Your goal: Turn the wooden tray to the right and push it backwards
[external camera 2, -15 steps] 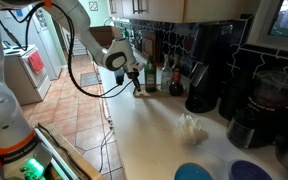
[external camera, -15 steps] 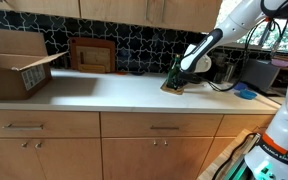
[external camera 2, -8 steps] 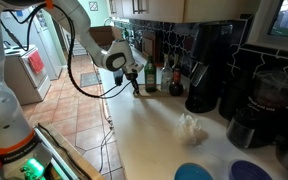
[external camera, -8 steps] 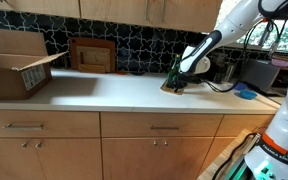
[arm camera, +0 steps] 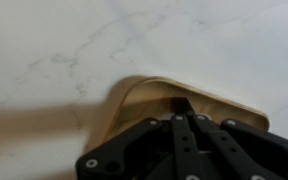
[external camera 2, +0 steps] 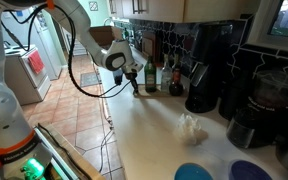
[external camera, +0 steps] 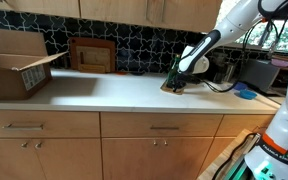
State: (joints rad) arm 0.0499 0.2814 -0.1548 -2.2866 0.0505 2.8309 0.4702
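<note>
On the white counter (external camera: pixel 104 92), the tray (external camera: pixel 169 89) lay near the right end, well apart from the box (external camera: pixel 14 65) and the dark panel (external camera: pixel 91 55). The gripper (external camera: pixel 178 80) stood on it from above. Seen from the wrist, its fingers (arm camera: pixel 174 130) were drawn together, tips meeting inside the tray's rounded corner, gripping nothing.

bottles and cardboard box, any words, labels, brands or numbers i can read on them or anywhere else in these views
No text can be read in any view.
Labels on the bottles: too small and blurred to read.
Side of the cardboard box: a white label, its print too small to read.
Surface of the wooden tray: bare wood, no marking in the wrist view.
</note>
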